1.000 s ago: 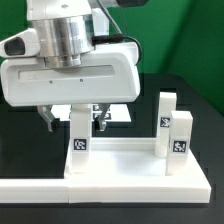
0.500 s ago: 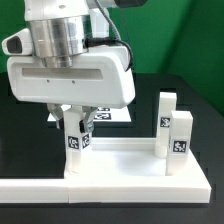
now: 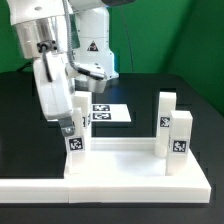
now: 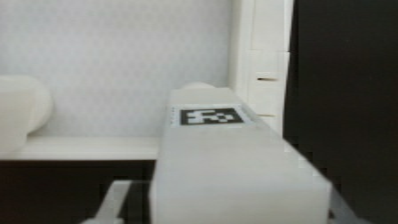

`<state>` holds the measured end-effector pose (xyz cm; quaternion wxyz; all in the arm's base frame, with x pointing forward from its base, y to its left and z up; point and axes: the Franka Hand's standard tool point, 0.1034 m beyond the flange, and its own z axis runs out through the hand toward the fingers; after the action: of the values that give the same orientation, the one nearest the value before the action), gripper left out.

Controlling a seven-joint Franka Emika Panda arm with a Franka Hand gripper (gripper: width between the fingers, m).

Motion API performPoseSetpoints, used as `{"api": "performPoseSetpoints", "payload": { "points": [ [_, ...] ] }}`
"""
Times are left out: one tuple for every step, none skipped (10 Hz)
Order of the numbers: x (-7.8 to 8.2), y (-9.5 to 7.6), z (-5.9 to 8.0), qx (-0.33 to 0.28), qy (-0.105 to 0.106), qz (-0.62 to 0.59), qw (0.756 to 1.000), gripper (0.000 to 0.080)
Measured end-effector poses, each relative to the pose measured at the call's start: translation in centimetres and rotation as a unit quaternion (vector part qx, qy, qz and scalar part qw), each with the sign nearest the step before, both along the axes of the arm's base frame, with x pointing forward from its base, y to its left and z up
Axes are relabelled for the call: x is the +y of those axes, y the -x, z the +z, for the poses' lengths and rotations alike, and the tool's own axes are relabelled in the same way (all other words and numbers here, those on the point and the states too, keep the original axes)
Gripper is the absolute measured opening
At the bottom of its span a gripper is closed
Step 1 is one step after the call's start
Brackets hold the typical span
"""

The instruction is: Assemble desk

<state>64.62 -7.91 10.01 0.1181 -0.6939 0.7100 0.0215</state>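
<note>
While the tool (image 3: 70, 122) clamps the upright leg (image 3: 74, 141), its axis stands tilted over the desk top's (image 3: 130, 172) corner.

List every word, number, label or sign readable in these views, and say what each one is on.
No words, brand names or numbers can be read in either view.
Black-and-white square tags, patterns only, no text: on the leg at the gripper, on the two legs at the exterior view's right, and on the marker board.
Triangular sign on the robot arm: too small to read.
</note>
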Motion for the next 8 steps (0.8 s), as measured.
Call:
{"api": "performPoseSetpoints", "payload": {
  "points": [
    [0.19,0.02,0.00,0.006,-0.003,-0.023,1.000,0.0294],
    [0.56,0.02,-0.01,0.009,-0.004,-0.027,1.000,0.0294],
    [0.52,0.03,-0.01,0.006,-0.003,-0.012,1.000,0.0301],
    [0.54,-0.01,0.01,0.004,0.001,0.008,1.000,0.0301],
    [0.66,-0.43,0.53,-0.011,0.014,0.117,0.993,0.0500],
    [1.04,-0.63,0.64,-0.033,0.028,0.224,0.974,0.0500],
    [1.01,-0.55,0.54,-0.034,0.029,0.234,0.971,0.0622],
    [0.92,-0.54,0.54,-0.041,0.034,0.272,0.961,0.0641]
  ]
}}
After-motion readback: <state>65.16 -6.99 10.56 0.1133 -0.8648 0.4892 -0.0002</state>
